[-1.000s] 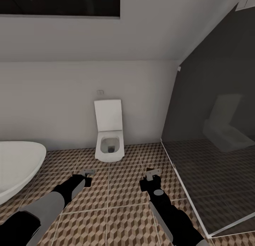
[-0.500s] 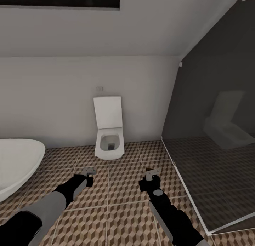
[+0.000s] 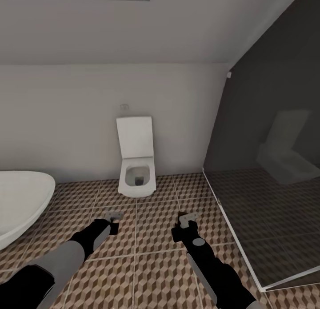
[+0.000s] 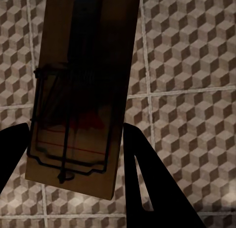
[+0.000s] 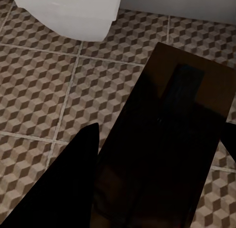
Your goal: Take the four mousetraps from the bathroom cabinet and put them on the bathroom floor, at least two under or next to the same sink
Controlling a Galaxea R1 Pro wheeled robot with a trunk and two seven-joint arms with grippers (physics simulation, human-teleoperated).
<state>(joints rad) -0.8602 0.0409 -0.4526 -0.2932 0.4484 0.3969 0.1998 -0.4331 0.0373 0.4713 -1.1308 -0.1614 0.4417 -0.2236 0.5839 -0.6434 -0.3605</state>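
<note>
My left gripper [image 3: 111, 219] hangs low over the bathroom floor [image 3: 151, 273], shut on a mousetrap [image 4: 78, 90]. It is a pale wooden board with dark wire and a reddish spot, clamped between the dark fingers [image 4: 142, 174]. My right gripper [image 3: 186, 222] is level with the left one and is shut on a second mousetrap [image 5: 182, 105], which looks almost black in shadow there. Both traps are off the tiles. The cabinet and the bathroom sink are out of view.
A white wall-hung toilet [image 3: 137, 166] with its lid up stands straight ahead against the wall. A white oval bathtub [image 3: 22, 202] curves in at the left. A glass shower screen [image 3: 266, 202] with a white bottom frame closes off the right.
The whole view has shifted slightly, with the toilet and wall sitting a little higher in frame, so the camera moved. Both grippers keep their traps in about the same pose.
</note>
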